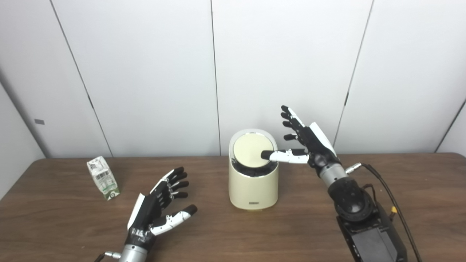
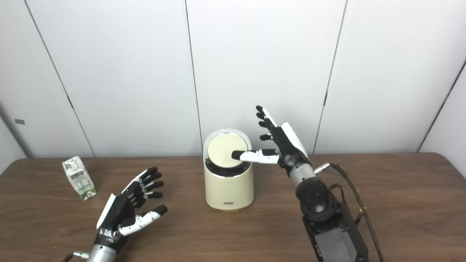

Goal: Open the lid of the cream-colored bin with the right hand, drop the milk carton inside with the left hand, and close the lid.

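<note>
The bin [image 1: 253, 183] is a cream-colored cylinder standing upright near the middle of the table's far half. Its round lid [image 1: 251, 150] is closed, with a dark band below its front edge. The milk carton [image 1: 103, 177], small, white with green print, stands slightly tilted well to the bin's left.

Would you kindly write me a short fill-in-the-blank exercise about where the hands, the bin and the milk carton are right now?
1. The right hand has its thumb over the ____ of the cream-colored bin.
2. The milk carton stands on the ____.
3. The left hand is open and holds ____.
4. The carton is on the bin's ____ side in the picture.

Missing words: lid; table; nothing; left
</note>
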You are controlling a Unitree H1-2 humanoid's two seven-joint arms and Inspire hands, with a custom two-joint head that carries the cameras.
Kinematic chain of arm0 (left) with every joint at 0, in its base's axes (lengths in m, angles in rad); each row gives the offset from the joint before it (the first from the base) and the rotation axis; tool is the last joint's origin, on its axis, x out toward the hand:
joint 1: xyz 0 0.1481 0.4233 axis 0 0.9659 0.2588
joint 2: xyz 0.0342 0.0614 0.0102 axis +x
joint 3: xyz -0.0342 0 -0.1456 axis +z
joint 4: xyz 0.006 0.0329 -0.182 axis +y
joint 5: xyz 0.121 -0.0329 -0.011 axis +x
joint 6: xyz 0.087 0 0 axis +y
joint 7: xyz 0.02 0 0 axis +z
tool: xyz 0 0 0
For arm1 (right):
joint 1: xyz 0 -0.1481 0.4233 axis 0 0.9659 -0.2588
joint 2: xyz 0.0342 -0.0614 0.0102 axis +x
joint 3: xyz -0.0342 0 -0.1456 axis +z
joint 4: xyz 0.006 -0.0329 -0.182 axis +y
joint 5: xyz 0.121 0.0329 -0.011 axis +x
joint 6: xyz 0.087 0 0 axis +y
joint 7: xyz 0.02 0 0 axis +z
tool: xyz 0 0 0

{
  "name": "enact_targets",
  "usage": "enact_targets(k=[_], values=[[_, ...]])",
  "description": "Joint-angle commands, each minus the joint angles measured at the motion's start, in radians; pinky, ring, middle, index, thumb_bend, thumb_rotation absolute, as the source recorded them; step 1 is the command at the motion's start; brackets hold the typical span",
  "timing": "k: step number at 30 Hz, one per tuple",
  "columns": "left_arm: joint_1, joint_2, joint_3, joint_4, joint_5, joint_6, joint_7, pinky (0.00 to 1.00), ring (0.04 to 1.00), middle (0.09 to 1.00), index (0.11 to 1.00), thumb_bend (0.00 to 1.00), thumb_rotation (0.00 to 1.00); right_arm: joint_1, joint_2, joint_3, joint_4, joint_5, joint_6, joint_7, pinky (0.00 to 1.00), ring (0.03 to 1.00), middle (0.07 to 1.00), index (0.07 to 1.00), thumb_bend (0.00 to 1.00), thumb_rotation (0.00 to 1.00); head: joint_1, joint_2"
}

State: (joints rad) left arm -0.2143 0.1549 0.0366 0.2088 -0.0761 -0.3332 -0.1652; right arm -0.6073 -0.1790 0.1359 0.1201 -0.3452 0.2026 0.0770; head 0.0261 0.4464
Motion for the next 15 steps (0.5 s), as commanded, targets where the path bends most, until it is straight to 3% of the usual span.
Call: enact_targets(k=[1,8,15], values=[[-0.023,0.005,-0.003,-0.021,0.01,-0.024,0.005,0.72,0.819,0.873,0.918,0.73,0.21,-0.065,0.001,0.003,-0.011,-0.024,-0.003,-0.02,0.77,0.917,0.953,1.0,0.9,0.44,0.002,0.001],[-0.026,0.002,-0.004,-0.014,0.005,-0.034,0.005,0.71,0.812,0.869,0.914,0.73,0.21,-0.086,0.01,0.024,-0.007,-0.061,0.04,-0.013,0.72,0.913,0.965,1.0,0.89,0.38,0.006,0.004],[-0.026,0.0,-0.006,-0.016,0.005,-0.033,0.004,0.71,0.818,0.872,0.915,0.73,0.2,-0.104,0.008,0.044,0.023,-0.103,0.024,-0.029,0.71,0.89,0.951,1.0,0.91,0.37,0.007,0.007]])
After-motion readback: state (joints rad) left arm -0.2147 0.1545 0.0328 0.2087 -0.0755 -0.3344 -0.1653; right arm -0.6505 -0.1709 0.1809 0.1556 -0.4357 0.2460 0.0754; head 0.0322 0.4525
